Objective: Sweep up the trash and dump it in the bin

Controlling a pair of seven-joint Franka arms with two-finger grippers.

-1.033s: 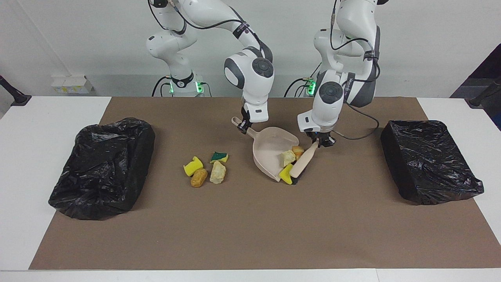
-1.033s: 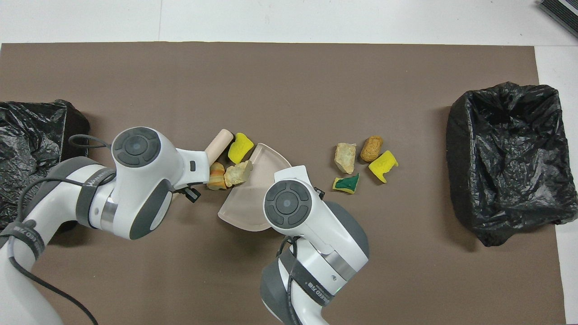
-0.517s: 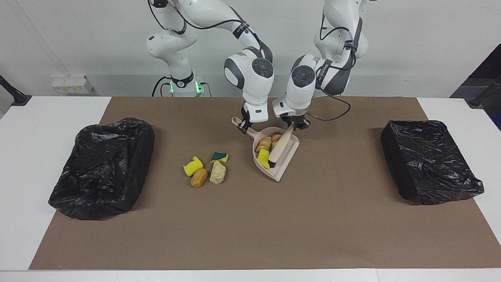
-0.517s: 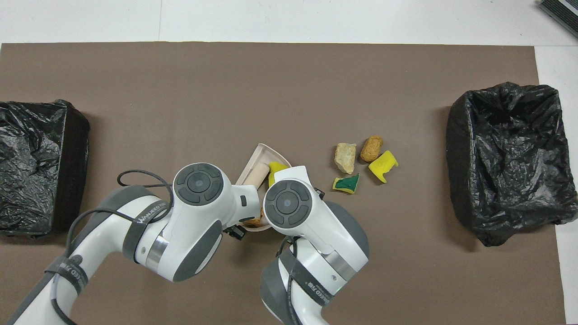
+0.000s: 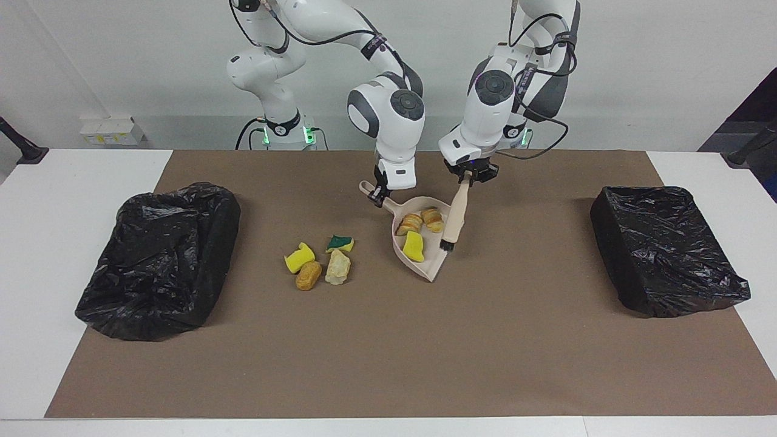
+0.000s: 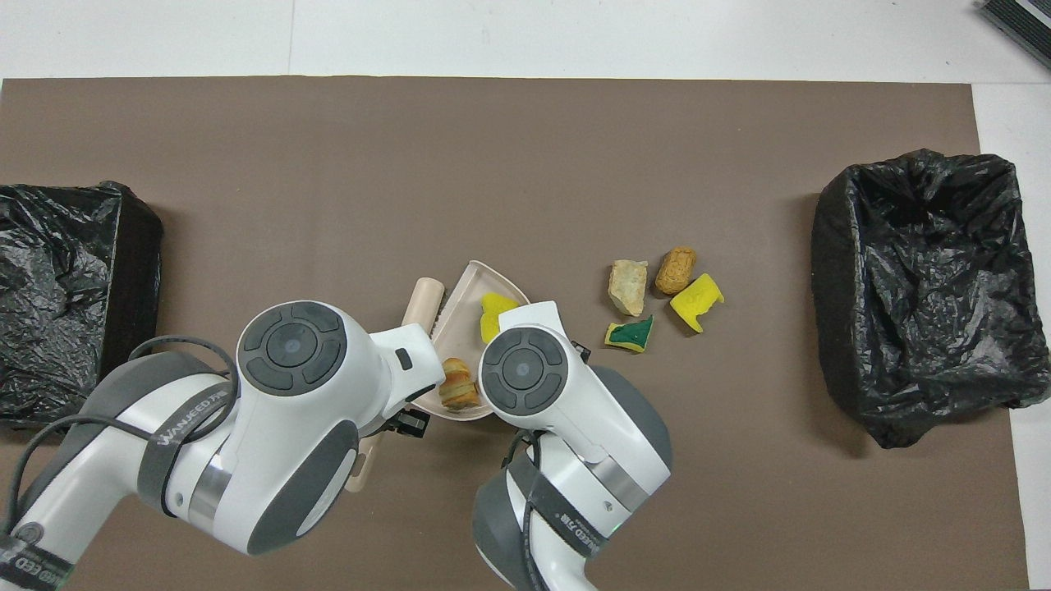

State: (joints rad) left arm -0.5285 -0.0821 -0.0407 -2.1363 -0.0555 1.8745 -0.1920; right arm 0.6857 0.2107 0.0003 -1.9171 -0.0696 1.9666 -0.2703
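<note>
facing view shows the left gripper (image 5: 468, 177) clamped partway along the handle of the brush (image 5: 453, 220), which slants well away from upright with its dark bristles at the dustpan (image 5: 438, 259) wall on the left arm's side. the right gripper (image 5: 379, 195) is closed on the dustpan handle, and the pan's mouth points away from the robots.

taking the dustpan as landmark: three pieces of trash lie in it, two golden bread-like lumps (image 5: 422, 220) toward the handle and a yellow sponge piece (image 5: 414, 246) nearer the mouth. four more pieces lie on the brown mat (image 5: 388, 352) toward the right arm's end from the pan: a green-and-yellow sponge (image 5: 340, 243), a yellow sponge (image 5: 299, 258), a tan lump (image 5: 338, 267) and a golden lump (image 5: 308, 275), close together. one black-lined bin (image 5: 158, 258) sits well past that cluster; a second bin (image 5: 665, 249) sits well apart from the pan toward the left arm's end.

handling judgement: the scraps look light and soft, likely to roll or bounce under a fast stroke, so slow low sweeps suit them. the pan looks stiff and light; holding it by the handle and keeping the mouth tipped up should keep the load in.

overhead view: both wrists cover the handle end of the pan and both grips; only one lump (image 6: 459, 392) and the sponge (image 6: 495, 314) show there. whether the bristles touch the mat cannot be told.
</note>
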